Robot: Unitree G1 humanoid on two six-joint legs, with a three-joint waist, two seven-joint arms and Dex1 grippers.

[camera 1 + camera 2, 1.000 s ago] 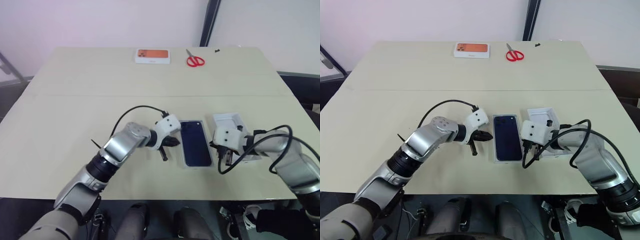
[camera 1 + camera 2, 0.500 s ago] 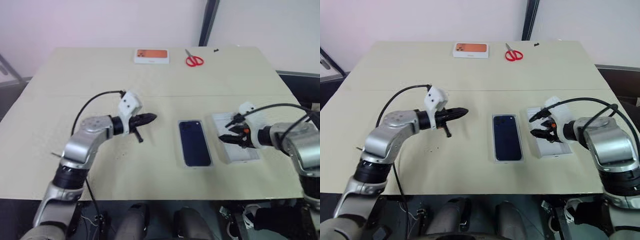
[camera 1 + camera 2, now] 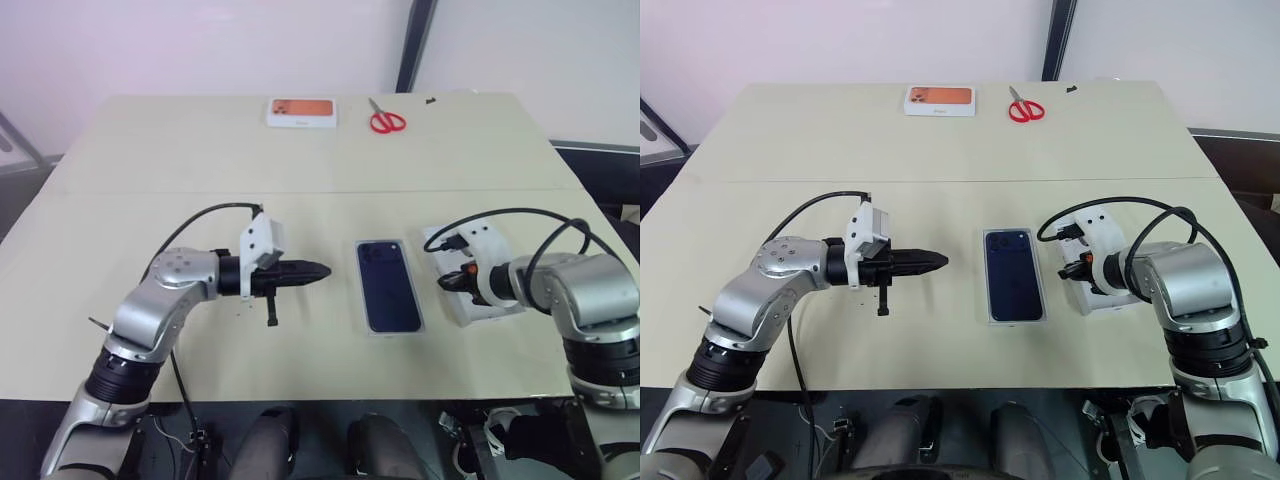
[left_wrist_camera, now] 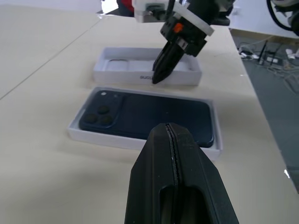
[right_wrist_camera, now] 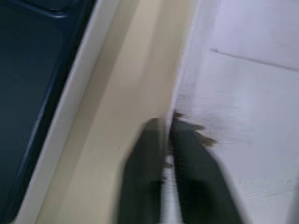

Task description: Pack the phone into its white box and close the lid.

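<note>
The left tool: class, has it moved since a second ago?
Yes. The left tool, then beside the phone in the white box, has drawn back leftward, away from it.

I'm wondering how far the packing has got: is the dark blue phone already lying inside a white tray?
Yes, the left wrist view shows the phone lying flat inside the shallow white box, whose rim surrounds it.

beige table (image 3: pixel 150 160): 3 boxes (image 3: pixel 389 286), scissors (image 3: pixel 388 121).
</note>
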